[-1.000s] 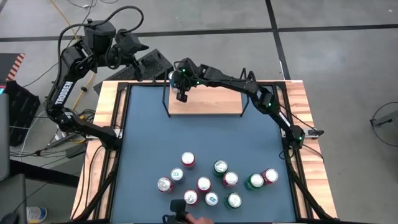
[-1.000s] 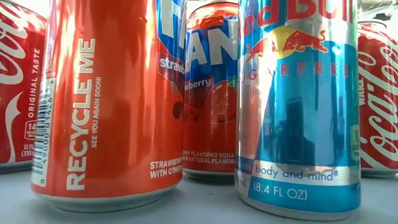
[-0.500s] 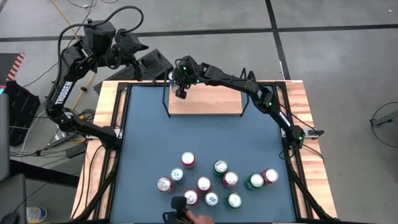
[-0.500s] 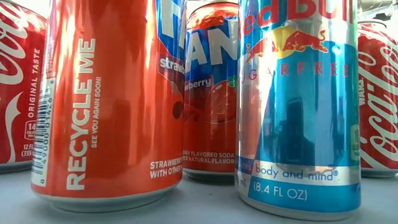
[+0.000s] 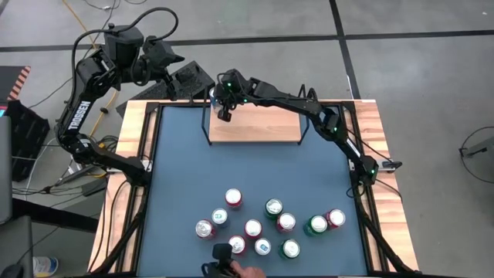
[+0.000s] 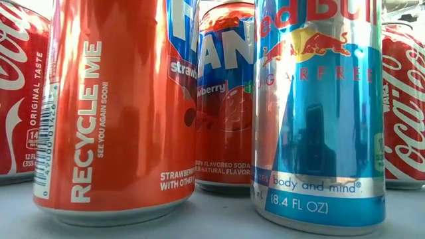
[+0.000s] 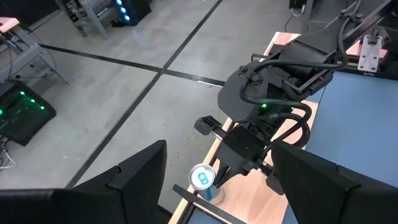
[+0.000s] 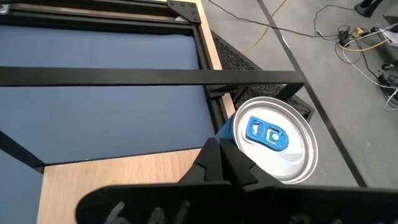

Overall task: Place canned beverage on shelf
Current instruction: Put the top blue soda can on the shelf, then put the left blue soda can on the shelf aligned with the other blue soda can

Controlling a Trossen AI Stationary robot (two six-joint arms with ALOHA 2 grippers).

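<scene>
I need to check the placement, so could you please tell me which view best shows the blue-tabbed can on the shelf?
The right wrist view: the blue-tabbed silver can shows large in it. The left wrist view shows it small; the high view hides it; the low view misses it.

We see a blue-tabbed silver can (image 8: 272, 140) standing upright at the light-wood shelf's (image 5: 258, 127) far left corner.

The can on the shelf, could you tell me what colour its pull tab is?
Blue, on a silver lid; clearest in the right wrist view.
</scene>
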